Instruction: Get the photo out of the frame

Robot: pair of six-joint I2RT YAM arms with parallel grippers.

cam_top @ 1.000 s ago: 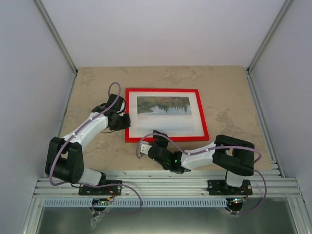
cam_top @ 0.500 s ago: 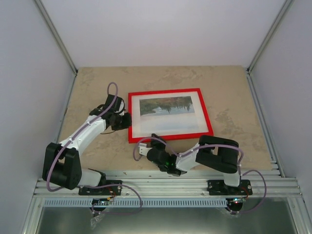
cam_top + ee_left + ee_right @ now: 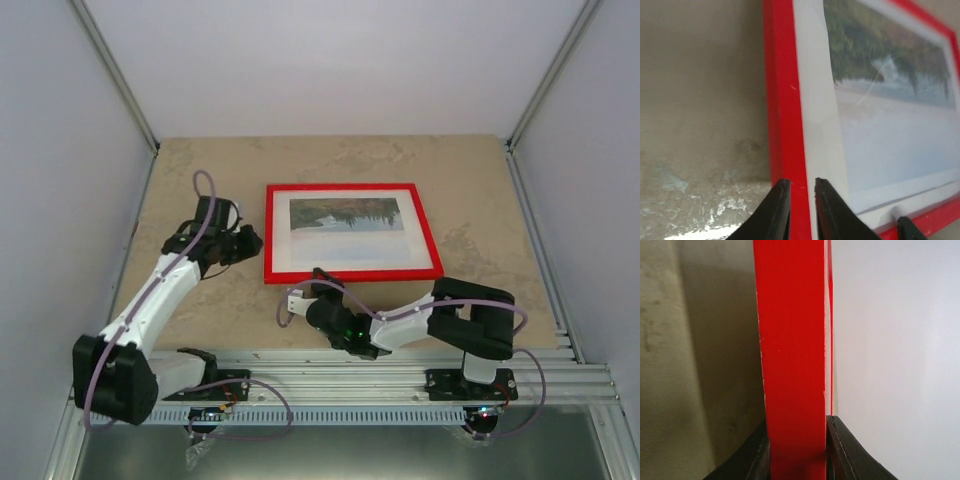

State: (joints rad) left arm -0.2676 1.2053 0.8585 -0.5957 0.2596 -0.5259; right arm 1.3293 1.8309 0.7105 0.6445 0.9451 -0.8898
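The red frame (image 3: 350, 188) lies mid-table, face up, with the photo (image 3: 345, 214) inside it behind a white mat. My right gripper (image 3: 320, 283) is shut on the frame's near rim (image 3: 792, 340), one finger on each side of the red bar (image 3: 797, 422). A shadow under that rim suggests it is raised a little. My left gripper (image 3: 257, 240) sits at the frame's left side. Its fingers (image 3: 802, 187) stand a narrow gap apart over the left rim (image 3: 782, 100), with nothing between them. The photo (image 3: 890, 100) shows dark trees above pale water.
The beige stone-patterned table (image 3: 200, 170) is boxed in by white walls at the left, back and right. An aluminium rail (image 3: 330, 380) with both arm bases runs along the near edge. Purple cables loop off both arms.
The frame has slid to the right and turned slightly. My right gripper has closed on its near rim. My left gripper has risen a little.
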